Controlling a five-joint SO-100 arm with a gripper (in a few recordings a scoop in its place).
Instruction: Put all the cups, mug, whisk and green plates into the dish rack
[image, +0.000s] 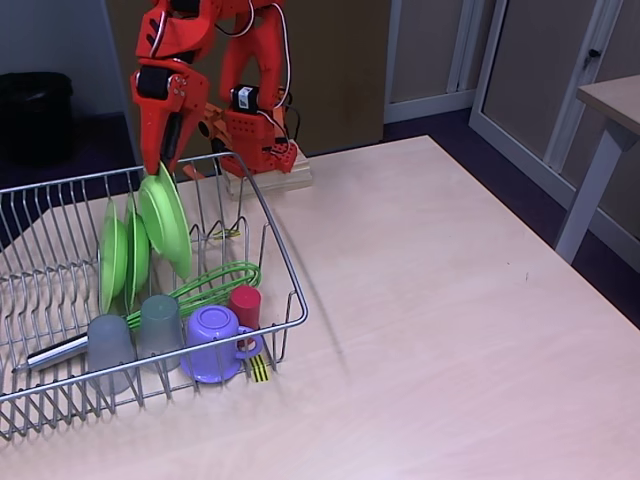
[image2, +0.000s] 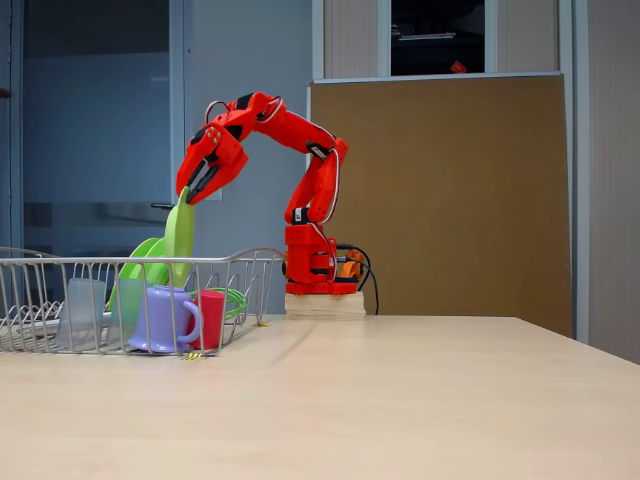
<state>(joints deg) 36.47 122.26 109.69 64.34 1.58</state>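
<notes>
Lime-green round plastic plate, pinched by its top rim in the red gripper, hangs over the silver wire dish rack below; lowering between prongs, then releasing, seems next.

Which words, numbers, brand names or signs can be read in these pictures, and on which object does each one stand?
None can be read.
The yellow-black striped tag on the dish rack carries stripes only, no letters.
The mug, the cups and the green plates are plain.
The arm and its gripper show no legible marking.
</notes>
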